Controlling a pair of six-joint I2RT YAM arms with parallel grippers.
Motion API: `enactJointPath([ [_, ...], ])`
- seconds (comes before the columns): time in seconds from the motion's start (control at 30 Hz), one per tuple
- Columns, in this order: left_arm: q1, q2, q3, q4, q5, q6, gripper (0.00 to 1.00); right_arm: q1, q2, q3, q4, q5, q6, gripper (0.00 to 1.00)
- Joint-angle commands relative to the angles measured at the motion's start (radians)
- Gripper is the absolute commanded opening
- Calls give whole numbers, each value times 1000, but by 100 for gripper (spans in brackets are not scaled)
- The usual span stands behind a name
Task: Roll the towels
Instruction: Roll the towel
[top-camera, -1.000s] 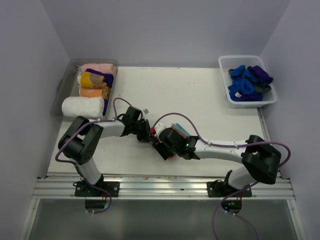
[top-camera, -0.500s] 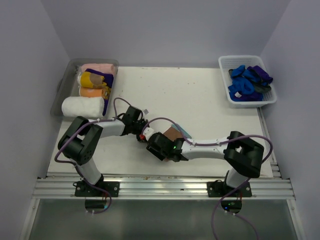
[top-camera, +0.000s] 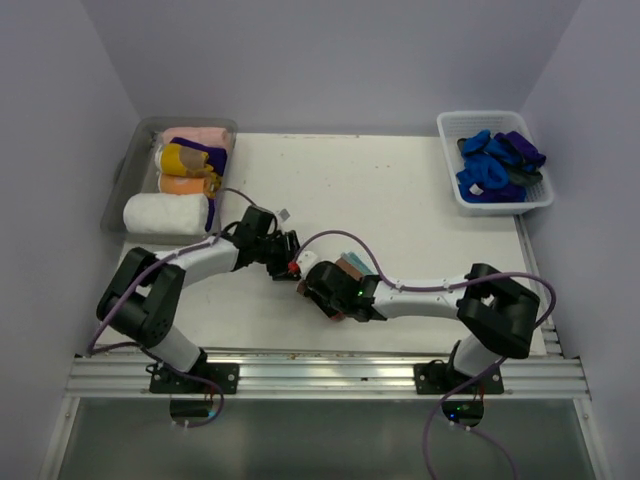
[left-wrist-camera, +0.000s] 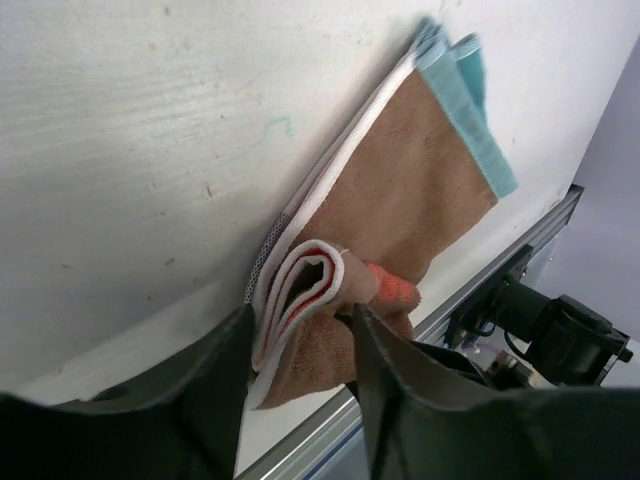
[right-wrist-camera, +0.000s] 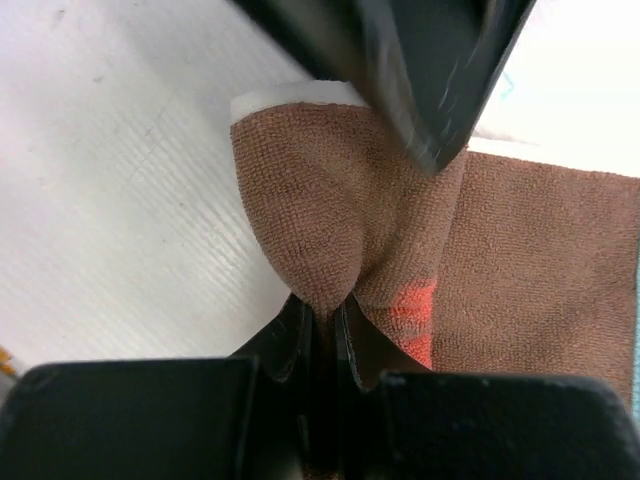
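A rust-brown towel (top-camera: 352, 268) with white and teal edges (left-wrist-camera: 420, 190) lies flat on the table near the front, its near end folded over into a loose loop. My left gripper (top-camera: 289, 254) is open, its fingers (left-wrist-camera: 215, 400) standing on either side of that folded end (left-wrist-camera: 310, 280). My right gripper (top-camera: 318, 292) comes in from the other side and is shut on a pinched ridge of the brown cloth (right-wrist-camera: 310, 230), right at its fingertips (right-wrist-camera: 325, 305). In the right wrist view, the left gripper's dark fingers (right-wrist-camera: 430, 70) hang just above the fold.
A clear grey tray (top-camera: 125, 170) at the back left holds rolled towels: white (top-camera: 165, 213), orange (top-camera: 180, 185), yellow (top-camera: 185, 158), pink (top-camera: 200, 135). A white slotted basket (top-camera: 480, 116) at the back right holds blue and purple towels (top-camera: 485, 170). The table's front rail (top-camera: 320, 375) is close.
My left gripper has opened and let go of the folded end. My right gripper has moved in towards the left and shut on the brown towel.
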Motion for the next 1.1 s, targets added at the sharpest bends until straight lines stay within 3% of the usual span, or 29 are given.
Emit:
enactJointPath([
  [0.0,55,-119,2,-11,4,15,52,-53,-73,-55,62,-203,69,0],
  [0.2,85,-184,-19,-14,4,23,50,-178,-117,-124,152,-429,164,0],
  [0.33,80,-204,-67,45,35,7,32,-262,-125,-140,175,-561,215,0],
  [0.73,20,-260,-87,97,73,32,4,-503,-56,-175,275,-959,383,0],
  [1.07,-46,-208,-98,202,109,35,0,-564,-5,-210,333,-1038,417,0],
])
